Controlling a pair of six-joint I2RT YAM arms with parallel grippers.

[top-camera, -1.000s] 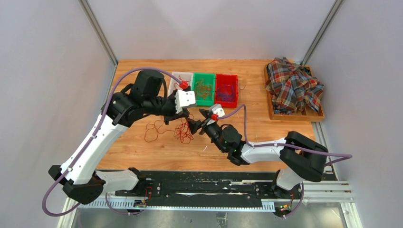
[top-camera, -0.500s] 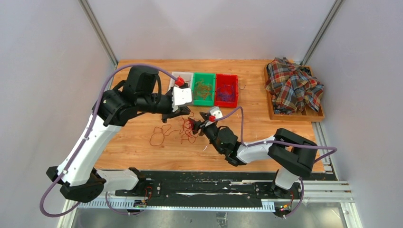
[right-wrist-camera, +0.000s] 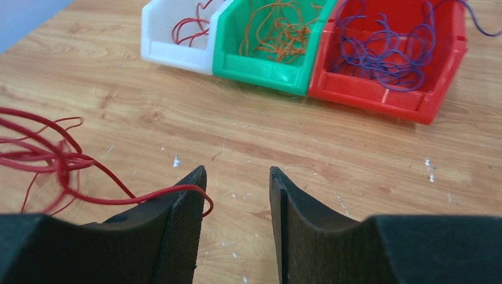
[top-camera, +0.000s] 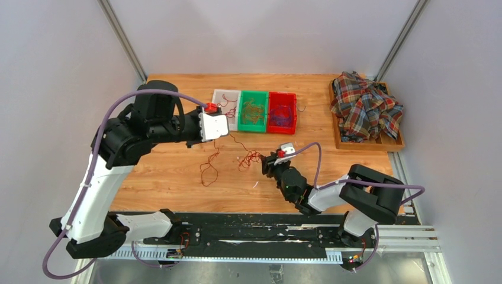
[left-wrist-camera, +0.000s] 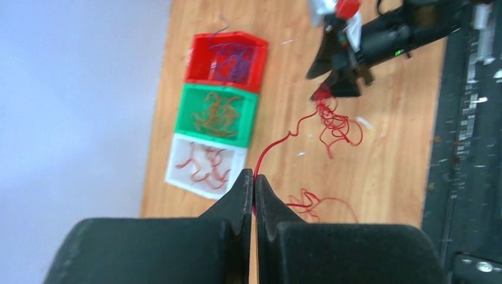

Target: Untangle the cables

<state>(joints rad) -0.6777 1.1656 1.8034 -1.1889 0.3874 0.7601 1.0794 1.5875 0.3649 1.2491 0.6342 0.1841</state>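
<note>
Wooden table, grey walls round it. Nearest me, lower centre of top view: right gripper, jaws apart, nothing between them; one red strand lies across tip of finger on frame left. Just beyond, mid-table: red cables, loose tangle, loops trailing left. Left gripper above table, pinched tight on one strand of them. Far edge, I count three: white bin holding red ones, green bin orange, red bin purple. Upper right: plaid shirt heaped in wooden tray.

Left of the black right claw lay thin red wire cables; ahead, a white plastic bin held red strands, a green plastic bin orange strands, a red plastic bin purple strands.
</note>
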